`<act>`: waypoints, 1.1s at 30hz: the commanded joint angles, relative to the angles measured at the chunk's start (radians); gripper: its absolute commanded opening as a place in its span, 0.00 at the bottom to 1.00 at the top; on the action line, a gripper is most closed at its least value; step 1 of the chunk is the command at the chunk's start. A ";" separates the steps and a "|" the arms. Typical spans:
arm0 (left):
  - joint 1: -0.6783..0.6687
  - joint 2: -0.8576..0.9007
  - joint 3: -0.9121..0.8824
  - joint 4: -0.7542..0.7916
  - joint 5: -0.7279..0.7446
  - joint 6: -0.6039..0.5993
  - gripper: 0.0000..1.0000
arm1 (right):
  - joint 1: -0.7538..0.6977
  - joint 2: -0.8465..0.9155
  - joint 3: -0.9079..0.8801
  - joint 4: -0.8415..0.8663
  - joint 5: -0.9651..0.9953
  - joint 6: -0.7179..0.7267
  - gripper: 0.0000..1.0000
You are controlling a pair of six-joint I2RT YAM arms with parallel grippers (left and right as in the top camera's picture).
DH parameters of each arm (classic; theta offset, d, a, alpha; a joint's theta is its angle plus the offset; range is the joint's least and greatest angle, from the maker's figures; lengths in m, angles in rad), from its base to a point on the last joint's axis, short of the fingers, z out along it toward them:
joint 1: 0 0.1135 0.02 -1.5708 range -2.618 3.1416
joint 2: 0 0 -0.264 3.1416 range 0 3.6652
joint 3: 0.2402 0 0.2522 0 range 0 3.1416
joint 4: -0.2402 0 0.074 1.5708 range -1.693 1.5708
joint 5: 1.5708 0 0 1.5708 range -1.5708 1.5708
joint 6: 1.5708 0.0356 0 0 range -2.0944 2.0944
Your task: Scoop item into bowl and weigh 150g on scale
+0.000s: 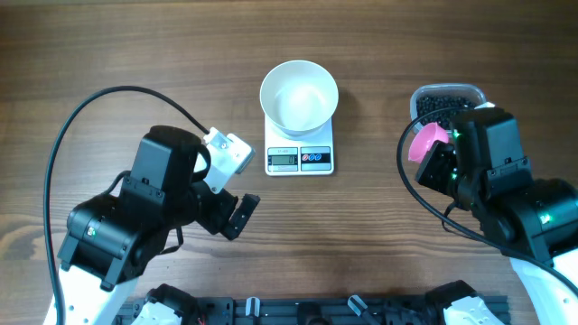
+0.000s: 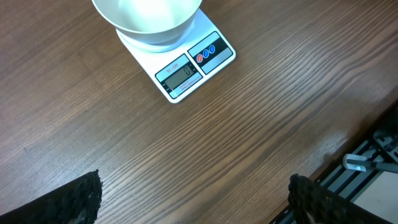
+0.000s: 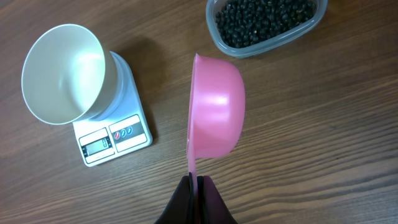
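Observation:
The white bowl (image 1: pixel 299 95) stands empty on the white scale (image 1: pixel 299 158) at the table's middle back. The item, black beans (image 1: pixel 442 106), fills a clear tub at the right. My right gripper (image 3: pixel 196 180) is shut on the thin handle of a pink scoop (image 3: pixel 214 109). The scoop hangs on edge above the wood, short of the beans (image 3: pixel 264 18) and right of the bowl (image 3: pixel 59 74), with nothing seen in it. My left gripper (image 2: pixel 193 205) stands open over bare wood, near side of the scale (image 2: pixel 193 65) and bowl (image 2: pixel 149 15), holding nothing.
The clear plastic tub (image 1: pixel 474 90) sits near the right edge, partly under my right arm. A black cable (image 1: pixel 81 113) loops over the left side of the table. A black rail (image 1: pixel 343 307) runs along the front edge.

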 commanded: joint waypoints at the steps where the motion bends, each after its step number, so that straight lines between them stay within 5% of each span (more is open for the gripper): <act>1: 0.007 0.002 0.012 -0.002 0.016 0.026 1.00 | -0.004 -0.010 0.021 -0.001 -0.003 -0.013 0.04; 33: 0.008 -0.047 0.012 -0.029 -0.014 0.031 1.00 | -0.004 -0.010 0.021 -0.018 -0.002 -0.016 0.04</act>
